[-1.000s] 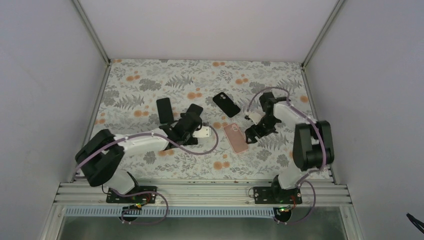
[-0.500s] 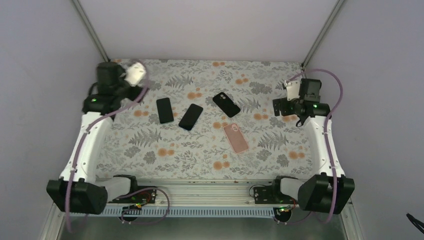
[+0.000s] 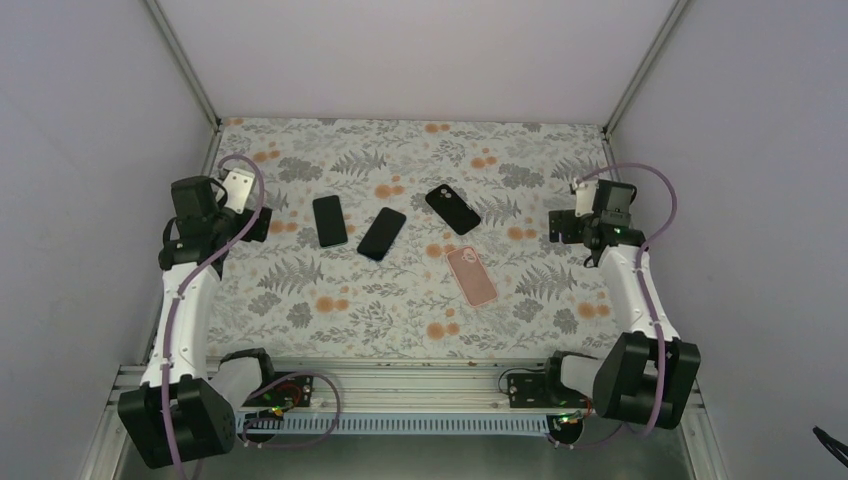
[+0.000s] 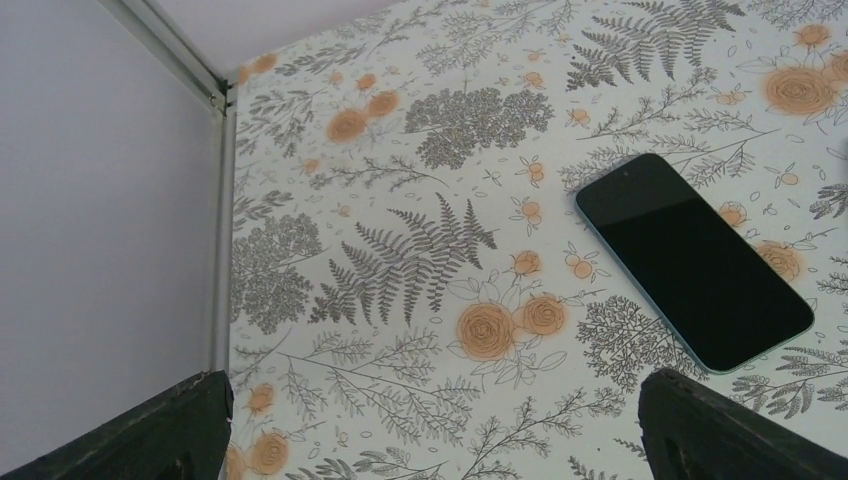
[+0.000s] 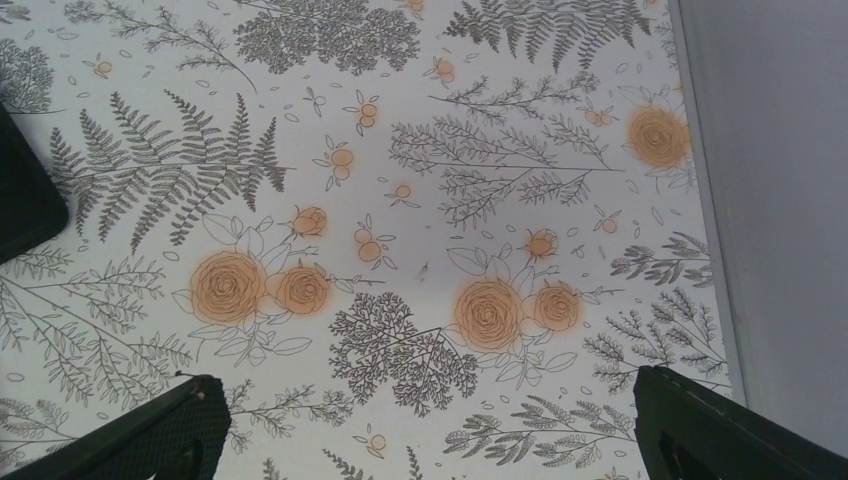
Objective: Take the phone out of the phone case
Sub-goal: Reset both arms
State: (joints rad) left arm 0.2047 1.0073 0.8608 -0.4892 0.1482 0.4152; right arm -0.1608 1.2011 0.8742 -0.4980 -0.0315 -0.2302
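Observation:
A pink phone case (image 3: 471, 275) lies flat right of the mat's centre, back side up with a camera cutout at its far corner; I cannot tell whether a phone is inside. A black phone or case showing a camera lens (image 3: 452, 208) lies behind it, and its corner shows in the right wrist view (image 5: 25, 200). My left gripper (image 3: 258, 225) is open and empty near the left wall. My right gripper (image 3: 556, 227) is open and empty near the right wall. Both are far from the pink case. Their open fingers show in the wrist views (image 4: 150, 430) (image 5: 150, 435).
Two bare black phones lie screen up on the floral mat, one (image 3: 329, 220) left of centre and one (image 3: 381, 233) beside it. The first also shows in the left wrist view (image 4: 690, 260). Grey walls (image 5: 780, 200) close the left, right and far sides.
Both arms have pulled away from the middle of the mat to the side walls and risen higher. The phones and the pink case have not moved.

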